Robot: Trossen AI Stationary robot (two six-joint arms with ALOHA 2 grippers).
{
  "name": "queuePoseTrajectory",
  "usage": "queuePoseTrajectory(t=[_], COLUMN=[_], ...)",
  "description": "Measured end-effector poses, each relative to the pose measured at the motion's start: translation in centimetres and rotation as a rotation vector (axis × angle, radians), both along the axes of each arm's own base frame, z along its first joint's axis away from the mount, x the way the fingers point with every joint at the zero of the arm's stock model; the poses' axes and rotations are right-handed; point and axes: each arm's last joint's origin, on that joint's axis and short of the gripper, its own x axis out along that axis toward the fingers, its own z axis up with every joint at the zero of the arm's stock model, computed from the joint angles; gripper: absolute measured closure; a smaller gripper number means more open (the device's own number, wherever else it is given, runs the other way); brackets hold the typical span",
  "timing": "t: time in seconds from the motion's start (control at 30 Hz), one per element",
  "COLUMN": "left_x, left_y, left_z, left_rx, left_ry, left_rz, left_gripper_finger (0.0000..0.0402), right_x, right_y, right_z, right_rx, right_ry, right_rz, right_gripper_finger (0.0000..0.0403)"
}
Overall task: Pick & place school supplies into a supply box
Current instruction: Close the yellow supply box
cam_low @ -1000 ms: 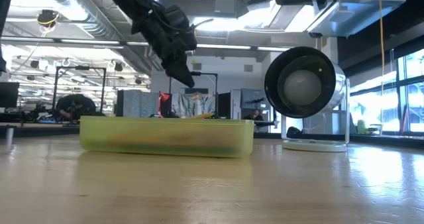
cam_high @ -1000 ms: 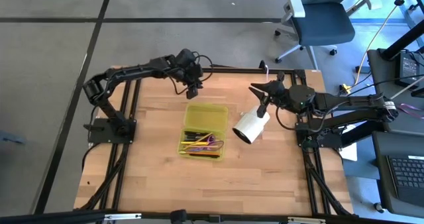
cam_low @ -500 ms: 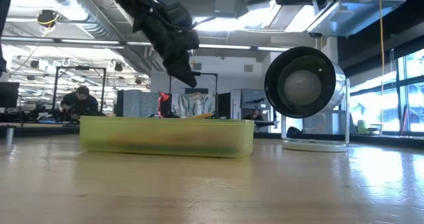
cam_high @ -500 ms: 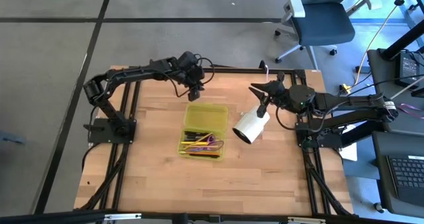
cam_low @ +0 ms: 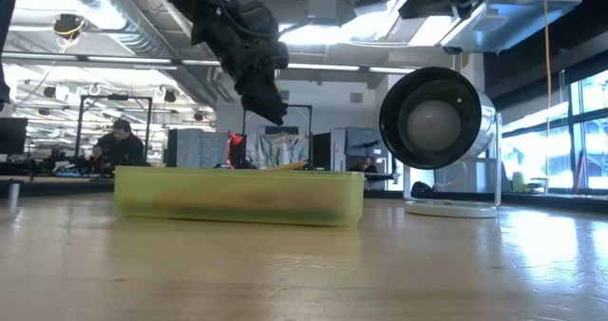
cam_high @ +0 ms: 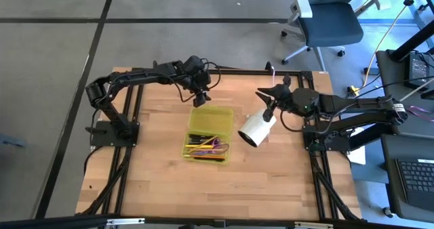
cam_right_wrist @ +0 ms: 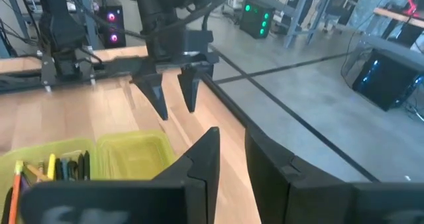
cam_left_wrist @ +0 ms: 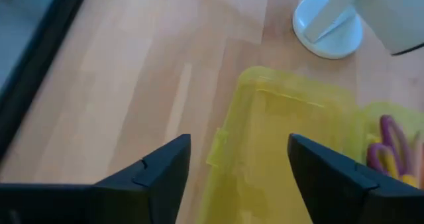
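Since a second ago my left gripper (cam_high: 201,100) has drifted slightly along the box's far end, and its jaws, which stood closer together then, are now spread wide and hold nothing. The box (cam_high: 209,133) and the lamp (cam_high: 256,129) have not moved, and my right gripper (cam_high: 262,92) has kept its place with its jaws narrow, nearly together, empty. In the background a person (cam_low: 120,142) who was bent over a desk now sits upright.

From the left wrist camera, the box's empty far end (cam_left_wrist: 278,144) lies right below and between the open fingers (cam_left_wrist: 162,177), which hang above it without touching. The pens and pencils (cam_high: 201,145) and the purple scissors (cam_high: 215,146) lie inside the box at the end away from the left gripper. The right gripper hovers beyond the lamp's far side, to the right of the box and well apart from it.

The box sits flat near the middle of a pale wooden table (cam_high: 156,181) in a black frame, the lamp just beside its right edge. Beyond the box, the low camera shows an open workshop with ceiling lights; right of the table stand an office chair (cam_high: 325,22) and a desk with a keyboard (cam_high: 415,181).
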Motion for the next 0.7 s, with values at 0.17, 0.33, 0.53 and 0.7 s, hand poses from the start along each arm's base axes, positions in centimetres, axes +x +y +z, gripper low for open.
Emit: queuePoseTrajectory(t=[0.17,0.33,0.53,0.7], left_x=[0.4,1.3,2.3,3.0], left_y=[-0.2,0.4,0.9,1.4], left_z=[-0.5,-2.8,-6.0,-7.8], left_rx=[0.005,-0.041,-0.045,-0.009], left_ry=[0.006,0.013,0.063,0.081], left_rz=[-0.035,-0.133,-0.202,-0.216], left_gripper_finger=[0.0151,0.0160,0.0178,0.0195], right_x=[0.0,0.0,0.0,0.0], right_y=[0.0,0.0,0.0,0.0], right_z=[-0.1,-0.1,-0.1,-0.2], right_rx=[0.022,0.021,0.022,0.026], right_ry=[0.002,0.002,0.003,0.001], right_rz=[-0.006,-0.006,-0.006,-0.005], right_gripper_finger=[0.0326,0.0326,0.0326,0.0326])
